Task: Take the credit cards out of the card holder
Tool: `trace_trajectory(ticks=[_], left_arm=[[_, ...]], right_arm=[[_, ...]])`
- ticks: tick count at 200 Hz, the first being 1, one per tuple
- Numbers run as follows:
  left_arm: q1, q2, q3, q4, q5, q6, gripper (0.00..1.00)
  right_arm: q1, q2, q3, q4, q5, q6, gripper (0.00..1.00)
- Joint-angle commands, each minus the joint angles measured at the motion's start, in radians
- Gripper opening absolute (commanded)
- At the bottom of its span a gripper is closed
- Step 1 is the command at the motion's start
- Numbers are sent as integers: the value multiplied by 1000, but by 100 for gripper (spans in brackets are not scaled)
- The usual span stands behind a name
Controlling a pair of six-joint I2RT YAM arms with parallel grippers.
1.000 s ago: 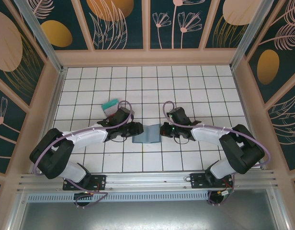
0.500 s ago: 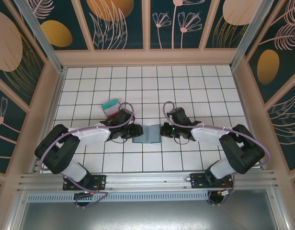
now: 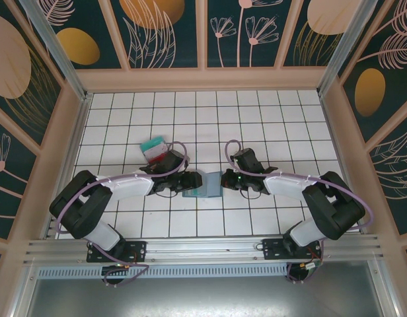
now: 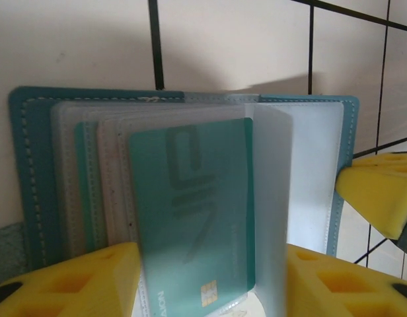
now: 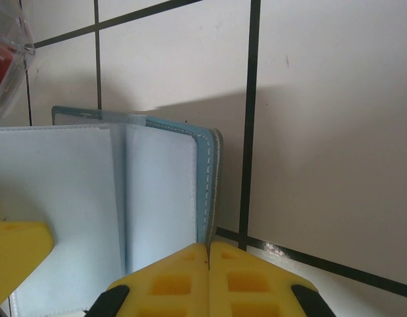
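From above: card holder (image 3: 205, 190) open on the white tiled bench (image 3: 269, 119), just between left gripper (image 3: 189, 181) and right gripper (image 3: 224, 177); clear plastic box, red and teal, on the bench to the far left of it, apart. Left wrist view: gripper spread wide, yellow fingers (image 4: 78, 281) on both sides of a clear sleeve (image 4: 269, 198) with a teal card (image 4: 190, 211) inside. Right wrist view: gripper pressed together at the right edge of the card holder; pinching it or not, cannot tell.

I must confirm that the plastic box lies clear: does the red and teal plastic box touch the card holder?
Apart. The top view shows the clear plastic box lying farther back and left, plainly separate from the card holder.
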Motion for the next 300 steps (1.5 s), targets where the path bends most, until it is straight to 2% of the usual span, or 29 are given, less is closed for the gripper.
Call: trace_trajectory(ticks=[1, 36, 51, 62, 95, 135, 181, 224, 240, 265, 300], left_arm=[[-14, 16, 32, 36, 51, 15, 58], [-20, 24, 61, 32, 67, 22, 59], [-21, 22, 74, 22, 67, 28, 68], [-21, 16, 80, 21, 69, 28, 68], [-30, 22, 110, 62, 128, 22, 52], [-65, 50, 154, 72, 168, 26, 40], [-59, 1, 140, -10, 85, 79, 38], [-40, -15, 122, -18, 68, 92, 38], [-40, 3, 122, -3, 92, 87, 38], [-40, 13, 120, 20, 96, 78, 38], [-44, 63, 128, 123, 178, 30, 38]], right_arm=[[6, -2, -7, 16, -9, 9, 0], [6, -2, -7, 11, -6, 7, 0], [5, -2, -6, 10, -5, 7, 0], [6, -2, -5, 11, -3, 7, 0], [5, 4, 0, 7, 2, 7, 0], [0, 8, 1, 10, 8, 10, 0], [-18, -7, 0, -4, 12, 7, 0], [-39, -46, 7, -33, 26, -2, 8], [-41, -64, 15, -46, 38, -4, 18], [-42, -89, 21, -59, 50, -1, 24], [-42, -115, 21, -67, 60, 8, 28]])
